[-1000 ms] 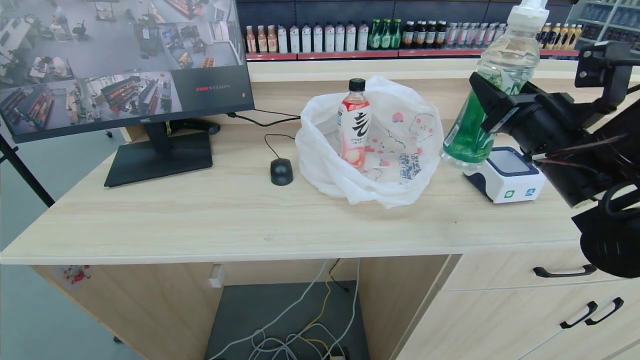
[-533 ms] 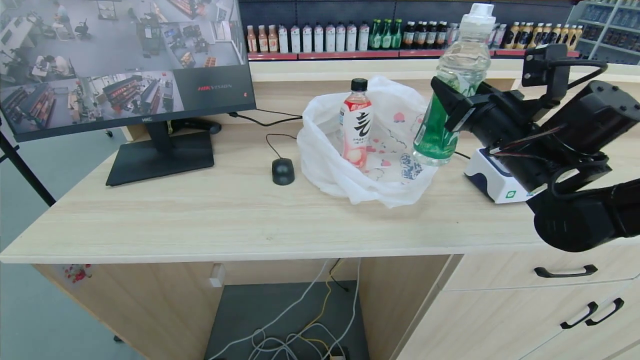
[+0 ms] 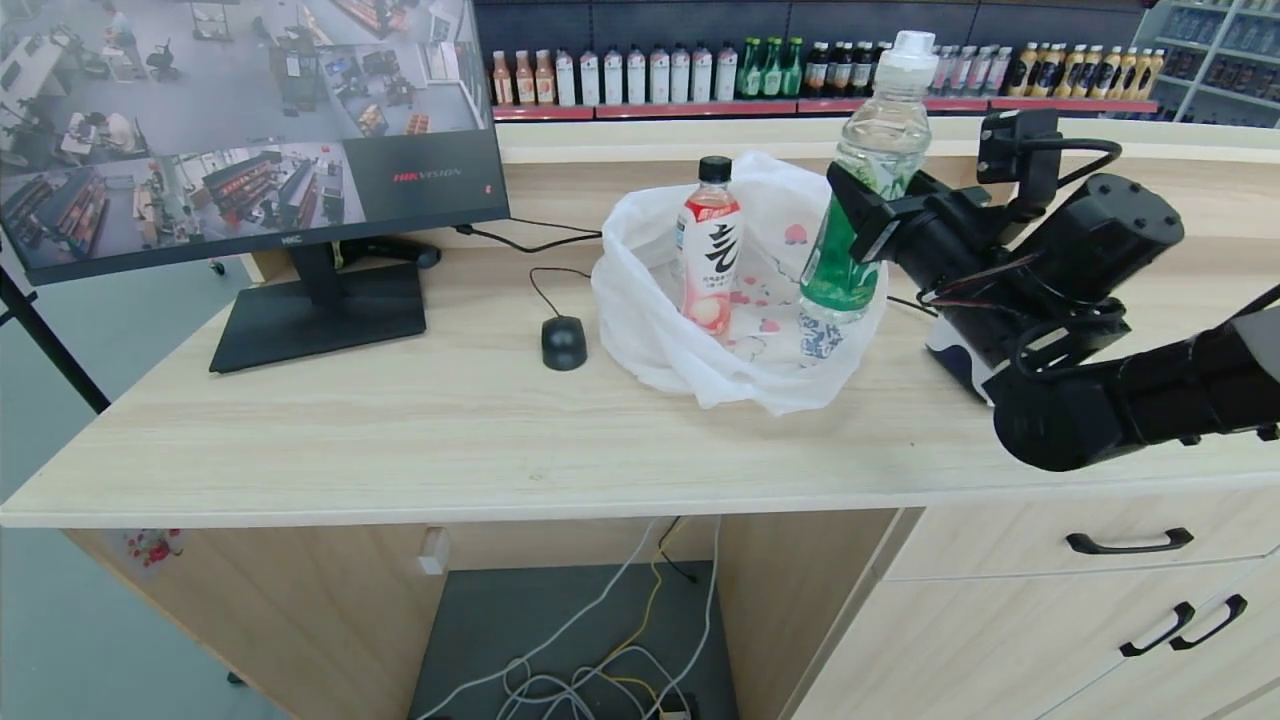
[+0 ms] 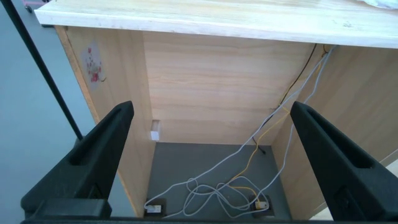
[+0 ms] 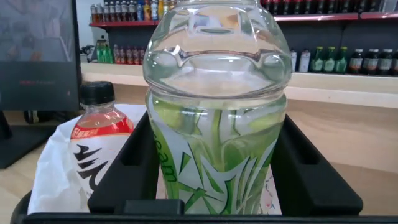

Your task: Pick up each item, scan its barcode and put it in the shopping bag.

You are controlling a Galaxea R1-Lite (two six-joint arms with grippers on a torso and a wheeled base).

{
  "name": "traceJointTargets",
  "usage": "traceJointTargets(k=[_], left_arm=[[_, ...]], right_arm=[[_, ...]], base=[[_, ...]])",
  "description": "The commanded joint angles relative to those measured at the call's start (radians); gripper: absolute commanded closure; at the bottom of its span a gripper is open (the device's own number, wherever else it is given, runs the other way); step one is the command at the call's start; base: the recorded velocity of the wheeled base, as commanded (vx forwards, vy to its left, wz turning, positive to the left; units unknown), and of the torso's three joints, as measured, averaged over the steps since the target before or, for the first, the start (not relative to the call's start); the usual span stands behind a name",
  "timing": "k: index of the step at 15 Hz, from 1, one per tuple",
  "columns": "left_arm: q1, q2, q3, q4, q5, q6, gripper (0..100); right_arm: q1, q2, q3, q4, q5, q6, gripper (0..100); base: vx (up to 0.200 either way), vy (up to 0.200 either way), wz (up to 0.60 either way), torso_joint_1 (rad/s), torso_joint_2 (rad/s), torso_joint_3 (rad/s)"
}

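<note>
My right gripper [image 3: 858,215] is shut on a clear bottle with a green label [image 3: 860,205], held upright over the right side of the white shopping bag [image 3: 650,320]. The right wrist view has the same green-label bottle [image 5: 214,124] gripped between the two black fingers [image 5: 127,168]. A pink-labelled bottle with a black cap [image 3: 710,245] stands upright inside the bag, and the pink bottle [image 5: 99,140] appears beside the held one. The white barcode scanner [image 3: 955,355] sits right of the bag, partly hidden by my right arm. My left gripper [image 4: 211,162] is open, in front of the counter, slightly above its top, facing the cabinet opening.
A monitor [image 3: 240,130] on a black stand occupies the counter's left rear. A black mouse [image 3: 563,343] with its cable lies left of the bag. A shelf of bottles [image 3: 800,70] runs along the back wall. Drawers with black handles [image 3: 1128,545] are below the counter at right.
My right gripper has carried the green-label bottle leftward from above the scanner to over the bag's right side, and slightly lower. The pink bottle and bag have stayed put.
</note>
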Motion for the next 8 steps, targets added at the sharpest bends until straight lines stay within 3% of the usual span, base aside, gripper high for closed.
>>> traceJointTargets(k=[1,4,8], left_arm=[[0.000,0.000,0.000,0.000,0.000,0.000,0],[-0.002,0.000,0.000,0.000,0.000,0.000,0],[0.000,0.000,0.000,0.000,0.000,0.000,0]], right_arm=[[0.002,0.079,-0.094,0.033,0.011,-0.001,100],[0.001,0.156,-0.209,0.064,0.036,-0.001,100],[-0.001,0.206,-0.232,0.067,0.031,-0.002,100]], base=[[0.000,0.000,0.00,0.000,0.00,0.000],[0.000,0.000,0.00,0.000,0.00,0.000],[0.000,0.000,0.00,0.000,0.00,0.000]])
